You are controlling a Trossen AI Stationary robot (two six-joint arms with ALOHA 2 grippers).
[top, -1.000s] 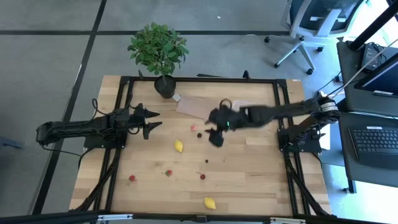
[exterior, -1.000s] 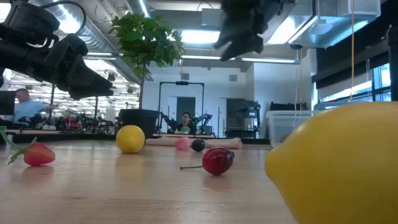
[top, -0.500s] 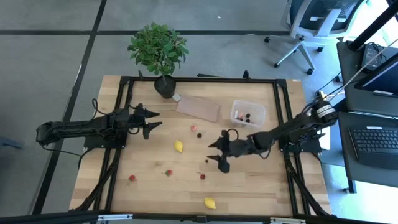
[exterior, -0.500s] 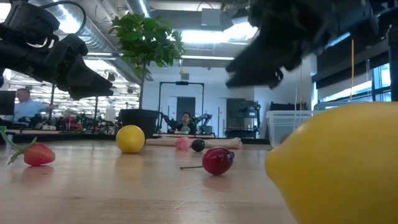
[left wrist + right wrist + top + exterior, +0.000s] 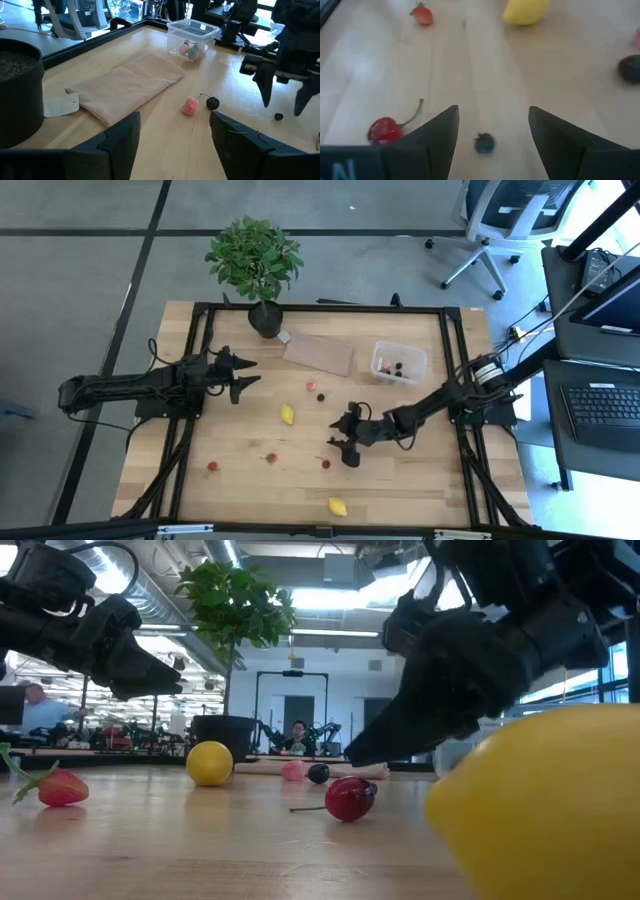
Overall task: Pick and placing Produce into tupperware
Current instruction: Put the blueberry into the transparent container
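Right pincer (image 5: 341, 446): you have it low over the middle of the bench (image 5: 400, 480), fingers spread and empty.
Blueberry (image 5: 484, 143): a small dark berry lies on the wood in line with the gap between your right fingers, not touched by either.
Cherry (image 5: 348, 798): red, with a stem, on the bench just beside the right pincer; in the right wrist view it sits off one finger, outside the gap.
Lemon (image 5: 288, 415): one lies near mid-bench, between your two arms; a second lemon (image 5: 338, 506) lies by the front edge, filling the corner of the low view.
Strawberries: one (image 5: 212, 466) near the front left, another red piece (image 5: 271, 457) beside it toward the middle.
Pink berry (image 5: 190, 106): rests close to a dark cherry (image 5: 213, 103), just off the brown sheet (image 5: 318, 354).
Tub (image 5: 399, 362): clear, at the back right of the bench, well apart from your right pincer, with a few red and dark pieces already inside.
Left pincer (image 5: 243, 373): parked above the left side of the bench, fingers apart, holding nothing.
Plant (image 5: 255, 265): potted, at the back edge.
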